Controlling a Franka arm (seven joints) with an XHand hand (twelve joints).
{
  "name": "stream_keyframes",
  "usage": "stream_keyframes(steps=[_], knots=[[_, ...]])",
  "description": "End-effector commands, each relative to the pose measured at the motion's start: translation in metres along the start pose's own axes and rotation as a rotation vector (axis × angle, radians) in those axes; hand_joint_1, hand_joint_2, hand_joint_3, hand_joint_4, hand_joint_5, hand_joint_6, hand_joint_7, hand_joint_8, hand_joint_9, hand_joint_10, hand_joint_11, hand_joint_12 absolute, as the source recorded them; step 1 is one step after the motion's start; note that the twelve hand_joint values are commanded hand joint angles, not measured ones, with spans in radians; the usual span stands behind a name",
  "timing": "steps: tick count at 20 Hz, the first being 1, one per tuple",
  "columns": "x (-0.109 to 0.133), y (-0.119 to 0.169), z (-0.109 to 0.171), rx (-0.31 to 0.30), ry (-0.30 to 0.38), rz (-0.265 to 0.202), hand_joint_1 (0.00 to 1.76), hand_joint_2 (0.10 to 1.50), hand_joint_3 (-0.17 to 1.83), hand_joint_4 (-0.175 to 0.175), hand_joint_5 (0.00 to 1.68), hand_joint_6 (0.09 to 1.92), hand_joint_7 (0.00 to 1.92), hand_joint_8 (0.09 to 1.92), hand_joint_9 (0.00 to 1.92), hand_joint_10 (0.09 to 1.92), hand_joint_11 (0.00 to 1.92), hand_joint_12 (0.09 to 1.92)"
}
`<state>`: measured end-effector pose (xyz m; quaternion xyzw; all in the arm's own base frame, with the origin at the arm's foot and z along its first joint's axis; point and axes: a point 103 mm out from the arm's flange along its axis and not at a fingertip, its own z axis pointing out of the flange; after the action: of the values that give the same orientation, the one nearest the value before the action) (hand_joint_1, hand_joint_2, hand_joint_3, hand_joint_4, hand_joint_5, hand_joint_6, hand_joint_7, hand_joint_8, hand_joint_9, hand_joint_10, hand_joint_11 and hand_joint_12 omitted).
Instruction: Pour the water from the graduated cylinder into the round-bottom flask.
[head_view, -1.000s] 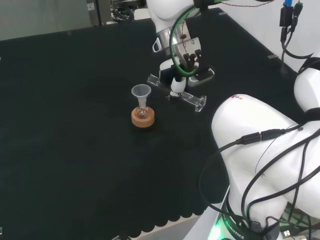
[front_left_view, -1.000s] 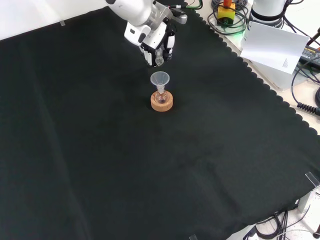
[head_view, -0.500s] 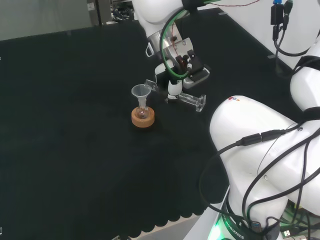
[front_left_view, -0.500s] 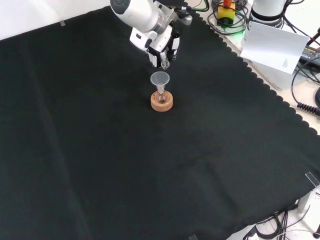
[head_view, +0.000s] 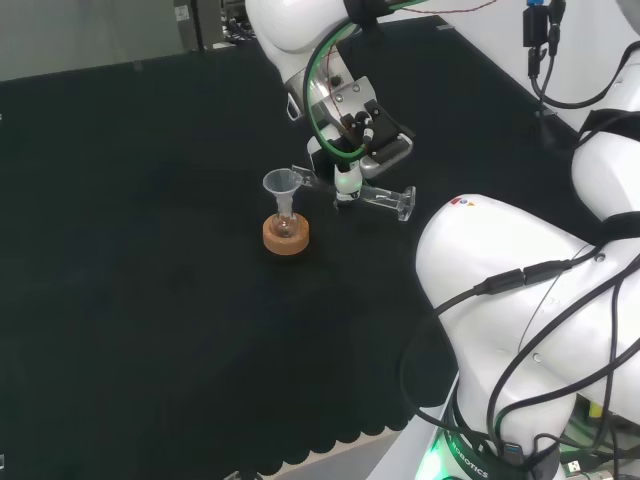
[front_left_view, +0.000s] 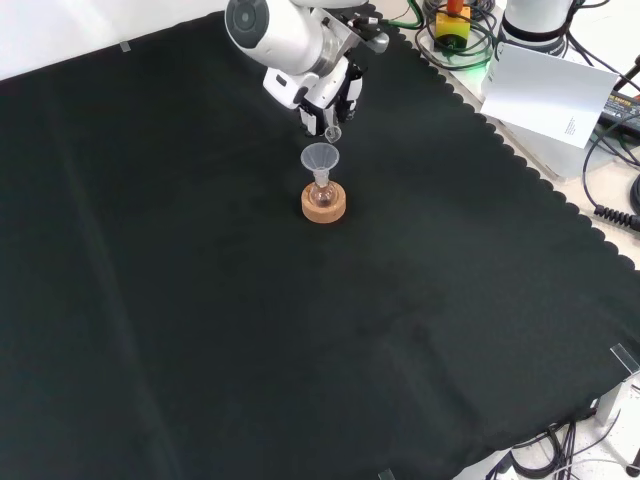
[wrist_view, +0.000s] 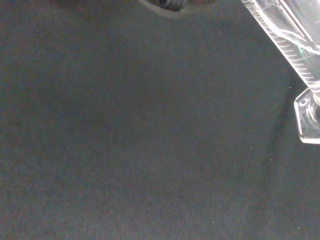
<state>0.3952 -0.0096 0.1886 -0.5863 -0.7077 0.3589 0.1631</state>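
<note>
Though marked with unreadable graduations, cylinder in hand.

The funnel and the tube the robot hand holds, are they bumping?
Cannot tell. In the head view the graduated cylinder's mouth reaches the funnel's rim, with no plain gap or contact.

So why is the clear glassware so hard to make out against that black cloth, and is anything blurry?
Head view: the clear graduated cylinder in the black and white hand shows mostly as pale edge glints. Front view: the clear funnel on the small round-bottom flask in its cork ring stand reads by its rim. Wrist view: the cylinder's markings are sharp, while a dark part near the lens is blurred.
</note>
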Motion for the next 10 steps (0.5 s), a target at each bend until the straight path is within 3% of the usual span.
stream_keyframes(steps=[1,10], knots=[[-0.0041,-0.0014,-0.0048,0.021,-0.027,0.047,1.24,1.08,-0.02,0.027,1.06,0.96,1.12,0.74,1.37,0.14,1.16,0.74],[-0.0083,-0.0019,-0.0123,0.059,-0.042,0.102,1.24,1.08,-0.02,0.027,1.05,0.96,1.12,0.75,1.38,0.14,1.17,0.74]])
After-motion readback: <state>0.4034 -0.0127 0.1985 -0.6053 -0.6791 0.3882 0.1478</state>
